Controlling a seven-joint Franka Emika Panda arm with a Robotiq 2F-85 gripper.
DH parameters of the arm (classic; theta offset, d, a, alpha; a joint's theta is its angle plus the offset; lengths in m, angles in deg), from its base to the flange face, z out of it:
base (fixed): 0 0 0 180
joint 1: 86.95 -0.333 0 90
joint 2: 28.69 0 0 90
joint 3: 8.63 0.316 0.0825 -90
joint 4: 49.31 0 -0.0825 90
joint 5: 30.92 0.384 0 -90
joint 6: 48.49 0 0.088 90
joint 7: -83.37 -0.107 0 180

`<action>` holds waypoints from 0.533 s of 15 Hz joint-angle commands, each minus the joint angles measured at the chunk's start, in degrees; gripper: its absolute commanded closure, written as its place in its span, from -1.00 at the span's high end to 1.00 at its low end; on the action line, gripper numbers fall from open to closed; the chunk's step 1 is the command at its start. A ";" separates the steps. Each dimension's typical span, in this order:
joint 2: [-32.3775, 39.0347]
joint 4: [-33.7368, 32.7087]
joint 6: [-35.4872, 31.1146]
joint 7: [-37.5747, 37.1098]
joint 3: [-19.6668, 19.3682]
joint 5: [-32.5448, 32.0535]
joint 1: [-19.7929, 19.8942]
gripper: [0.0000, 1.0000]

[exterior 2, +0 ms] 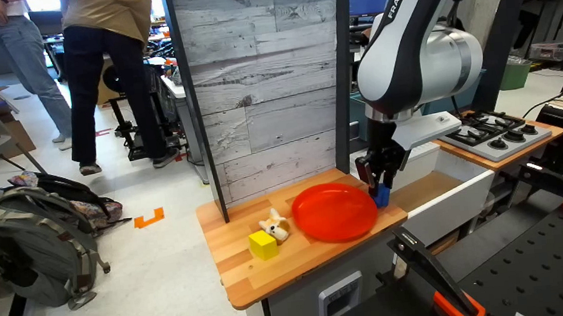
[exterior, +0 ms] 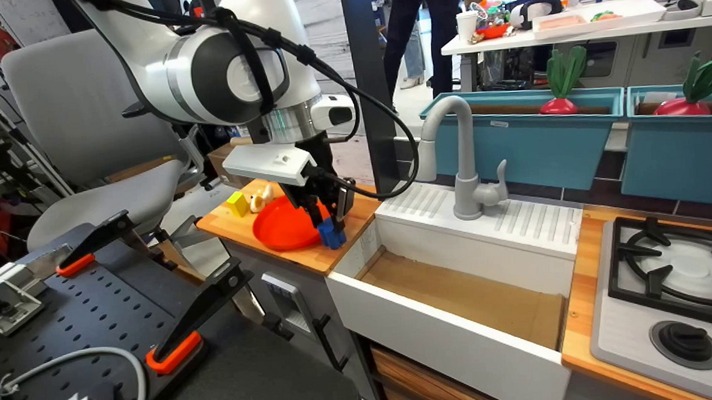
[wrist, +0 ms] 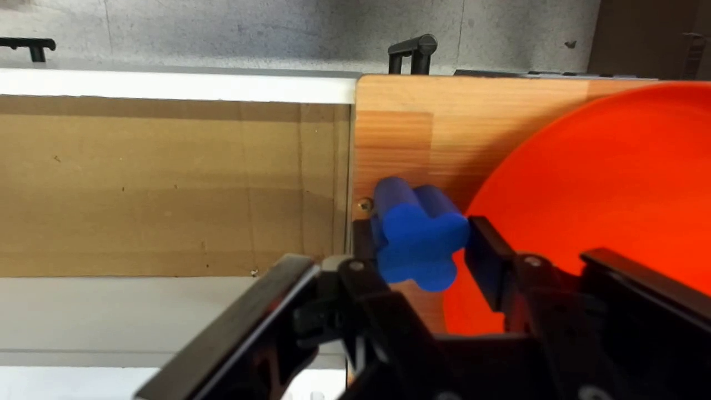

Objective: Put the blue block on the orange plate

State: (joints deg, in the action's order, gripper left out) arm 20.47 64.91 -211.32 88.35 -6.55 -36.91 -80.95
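Striped wood forms the counter (exterior 2: 291, 261); near its edge by the sink (exterior: 448, 328), fingers (wrist: 491, 261) tightly clamp the blue block (wrist: 422, 244) (clover-lobed end-on), beside the glossy, round orange plate (exterior 2: 336, 212).

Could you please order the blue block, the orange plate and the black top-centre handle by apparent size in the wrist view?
1. Orange plate, even cut off by the frame
2. Blue block
3. Black handle
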 commanded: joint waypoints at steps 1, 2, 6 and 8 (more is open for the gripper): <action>-4.00 4.66 -2.22 -0.11 0.36 1.58 -0.60 -0.60; -4.75 5.46 -2.46 -0.30 0.53 1.67 -0.78 -0.60; -7.02 7.77 -3.88 -1.87 0.88 1.70 -2.71 -0.60; -7.63 8.12 -3.56 -2.69 1.22 1.74 -3.98 -0.60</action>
State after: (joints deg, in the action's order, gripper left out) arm 15.36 70.19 -213.01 86.55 -5.53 -36.90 -82.93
